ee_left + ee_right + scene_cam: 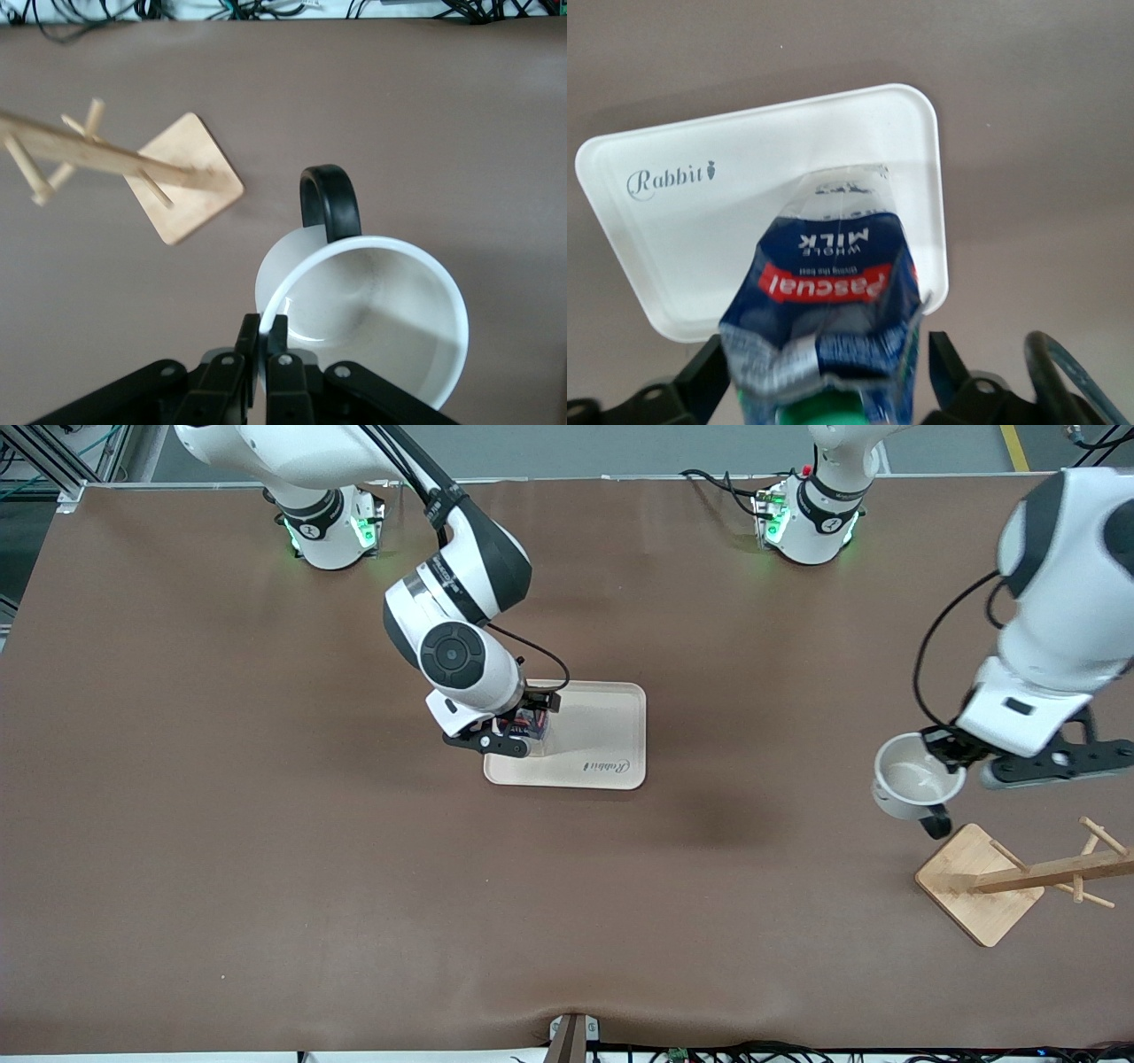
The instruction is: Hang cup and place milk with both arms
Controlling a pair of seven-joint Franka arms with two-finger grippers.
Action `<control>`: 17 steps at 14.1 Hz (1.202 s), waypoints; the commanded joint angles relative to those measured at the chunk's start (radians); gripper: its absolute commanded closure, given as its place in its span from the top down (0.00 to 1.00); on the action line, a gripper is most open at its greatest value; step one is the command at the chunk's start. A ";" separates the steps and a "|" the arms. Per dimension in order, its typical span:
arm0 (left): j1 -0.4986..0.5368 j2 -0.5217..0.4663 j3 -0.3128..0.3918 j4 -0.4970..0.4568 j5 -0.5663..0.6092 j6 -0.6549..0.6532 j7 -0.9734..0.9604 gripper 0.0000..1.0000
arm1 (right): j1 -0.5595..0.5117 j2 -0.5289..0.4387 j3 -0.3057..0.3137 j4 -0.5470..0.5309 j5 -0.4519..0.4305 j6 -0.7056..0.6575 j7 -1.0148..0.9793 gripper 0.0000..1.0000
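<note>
Open around the milk [524,731], my right gripper [507,735] is about to grip it on the white tray [602,726]; my left gripper [952,751] pinches the cup [912,779] by its rim, up beside the wooden rack [1019,877].

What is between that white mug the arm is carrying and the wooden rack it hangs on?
Nothing visible. The left gripper pinches the rim of the cup in the air beside the rack, with only bare table between them. Meanwhile the right gripper is open around the milk on the tray.
</note>
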 commanded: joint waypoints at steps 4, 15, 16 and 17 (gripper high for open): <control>0.120 0.066 -0.008 0.085 -0.020 -0.015 0.313 0.00 | -0.006 -0.023 -0.012 -0.021 -0.007 0.063 0.093 0.00; 0.241 0.090 -0.008 0.088 -0.062 -0.010 0.516 0.00 | -0.534 -0.219 -0.013 -0.031 -0.144 -0.377 -0.555 0.00; 0.245 0.090 -0.008 0.091 -0.076 -0.008 0.540 0.00 | -0.579 -0.228 -0.013 -0.070 -0.161 -0.344 -0.595 0.00; 0.258 0.090 -0.008 0.091 -0.082 -0.008 0.556 0.00 | -0.639 -0.224 -0.013 -0.099 -0.172 -0.319 -0.665 0.00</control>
